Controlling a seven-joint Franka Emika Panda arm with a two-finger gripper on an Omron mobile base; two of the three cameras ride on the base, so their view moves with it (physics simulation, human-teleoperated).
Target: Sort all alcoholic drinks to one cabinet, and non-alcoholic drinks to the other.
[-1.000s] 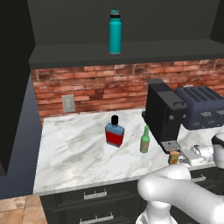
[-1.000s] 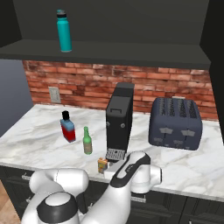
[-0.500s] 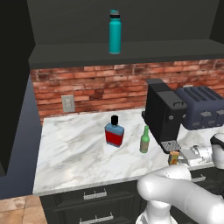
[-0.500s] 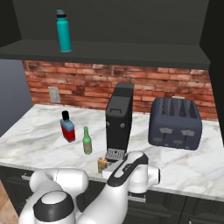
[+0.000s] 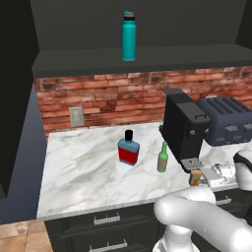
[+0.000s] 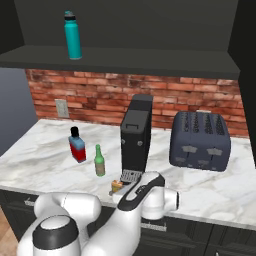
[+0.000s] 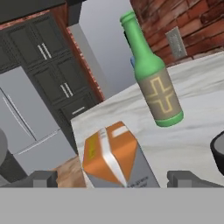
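Drinks sit in 2 places: 3 on the marble counter (image 5: 83, 167) and 1 up on the dark shelf (image 5: 147, 56). On the shelf stands the teal bottle (image 5: 129, 36), upright, alone. Down on the counter the blue flask (image 5: 128, 148) stands upright toward the middle, with the green bottle (image 5: 163, 157) just beside it, toward the black coffee machine (image 5: 184, 128). A dark toaster (image 6: 200, 140) stands beyond that machine, near the brick wall (image 6: 100, 95). The orange carton (image 7: 116, 157) sits at the front edge of the counter, in front of the coffee machine's drip tray.

In the hand view the carton is close up, between the 2 finger tips (image 7: 43, 179), and the green bottle stands behind it, tilted in the frame. The gripper (image 7: 116, 180) is spread wide, 1 tip on each side of the carton, touching neither side, gripping nothing.
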